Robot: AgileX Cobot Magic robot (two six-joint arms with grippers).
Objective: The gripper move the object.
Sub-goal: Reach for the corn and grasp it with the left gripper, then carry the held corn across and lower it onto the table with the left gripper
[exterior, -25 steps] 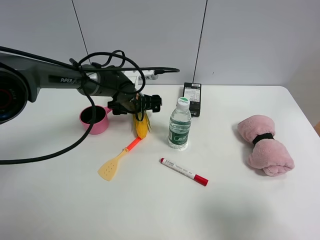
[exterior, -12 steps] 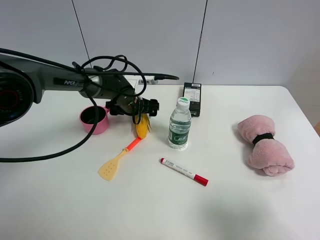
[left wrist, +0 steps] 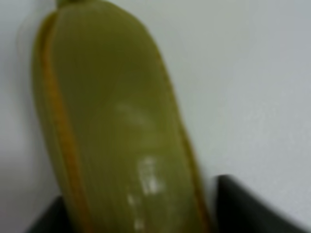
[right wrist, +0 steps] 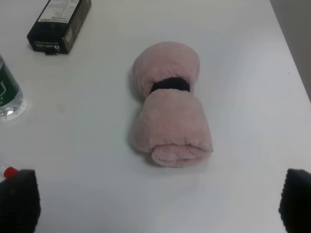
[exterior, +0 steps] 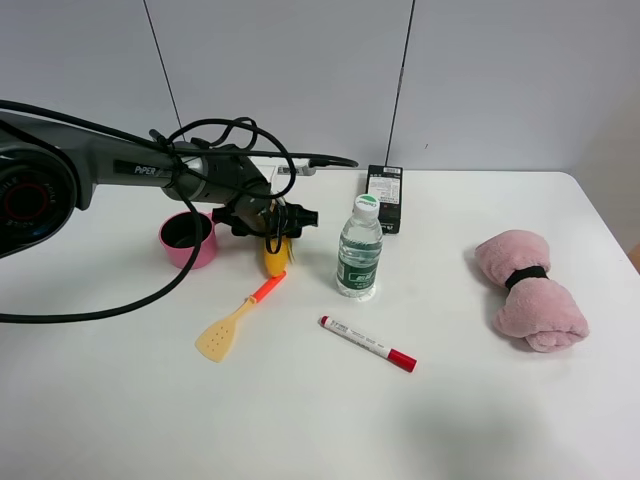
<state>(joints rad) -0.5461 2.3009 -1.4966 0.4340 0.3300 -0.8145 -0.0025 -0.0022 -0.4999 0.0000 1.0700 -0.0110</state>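
The toy corn cob, yellow-orange with green husk, lies on the table under my left gripper, between the pink cup and the water bottle. The left gripper is closing around the cob's middle. In the left wrist view the cob fills the picture, blurred, with a black fingertip on either side of it. My right gripper is open and empty, its fingertips wide apart above the table near the pink towel roll. It is out of the exterior view.
A pink cup stands left of the cob, a water bottle right of it. An orange-handled yellow spatula and a red-capped marker lie in front. A black box is at the back, the towel roll at the right.
My left gripper has come down a little and is closing on the corn cob. Nothing else has moved.
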